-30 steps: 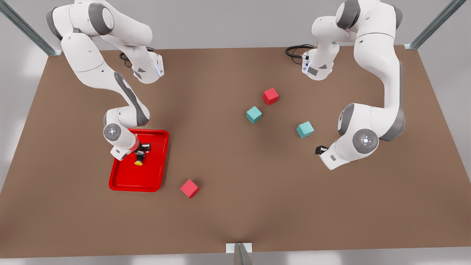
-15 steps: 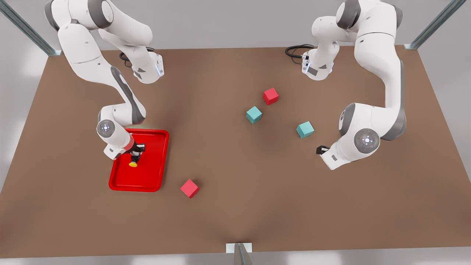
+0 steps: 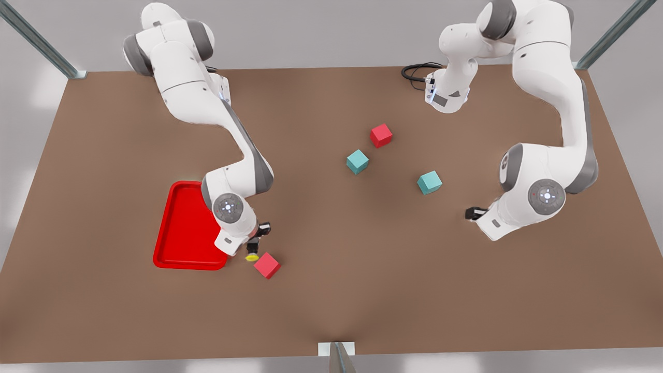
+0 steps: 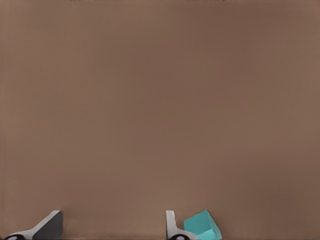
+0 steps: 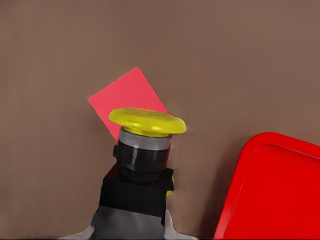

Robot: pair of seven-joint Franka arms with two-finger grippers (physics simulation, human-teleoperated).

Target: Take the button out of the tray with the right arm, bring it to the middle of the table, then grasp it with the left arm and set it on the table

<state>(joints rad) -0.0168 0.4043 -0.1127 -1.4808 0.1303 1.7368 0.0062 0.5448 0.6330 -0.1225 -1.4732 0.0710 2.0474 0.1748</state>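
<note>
The button point(image 3: 252, 256), with its yellow cap and grey-and-black body, hangs in my right gripper point(image 3: 255, 243), which is shut on its black base. It is just past the red tray's point(image 3: 181, 233) edge, over the brown table point(image 3: 331, 290) and close to a red cube point(image 3: 267, 265). The right wrist view has the button point(image 5: 147, 125) in front of that red cube point(image 5: 127, 95), with the tray point(image 5: 275, 190) to one side. My left gripper point(image 3: 474, 213) waits open on the front view's right, its fingertips point(image 4: 48, 226) wide apart above bare table.
Two teal cubes point(image 3: 357, 161) point(image 3: 429, 182) and a second red cube point(image 3: 381, 135) lie right of the table's centre. One teal cube point(image 4: 200, 227) sits beside a left fingertip in the left wrist view. Black cables point(image 3: 417, 71) lie at the far edge.
My right arm has carried the button out of the tray toward the front view's right, to just beside the near red cube. The left arm has shifted slightly rightward.
</note>
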